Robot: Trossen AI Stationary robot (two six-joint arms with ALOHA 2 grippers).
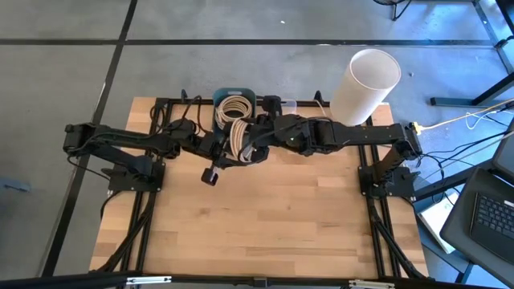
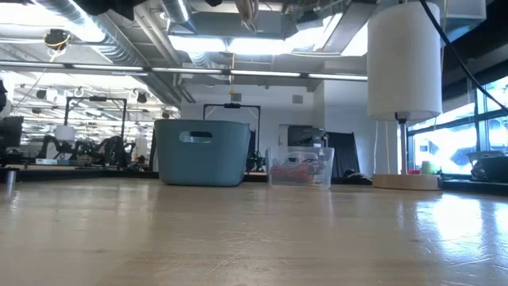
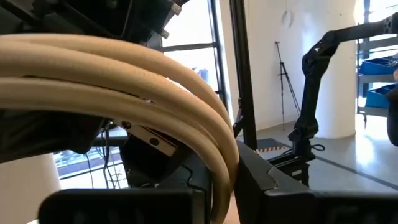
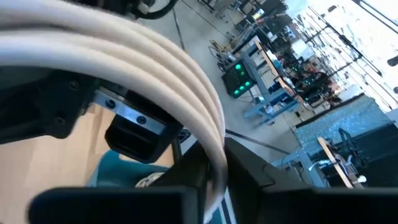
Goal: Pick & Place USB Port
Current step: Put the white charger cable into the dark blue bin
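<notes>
USB cable (image 1: 235, 128): beige looped coil | left tool (image 1: 227, 148), right tool (image 1: 255, 146) both pinching it

Robotics lab: other robot arms (image 2: 87, 148), exposed ceiling ducts (image 2: 119, 32).

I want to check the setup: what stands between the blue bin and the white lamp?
In the low view, a small clear container stands between the blue bin and the white lamp.

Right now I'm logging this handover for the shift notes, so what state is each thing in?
cable bundle: coiled, held in the air between both arms, over the bin's near edge
blue bin: upright, open top, on the table
clear box: upright, holds small items
left gripper: at the cable
right gripper: at the cable
</notes>
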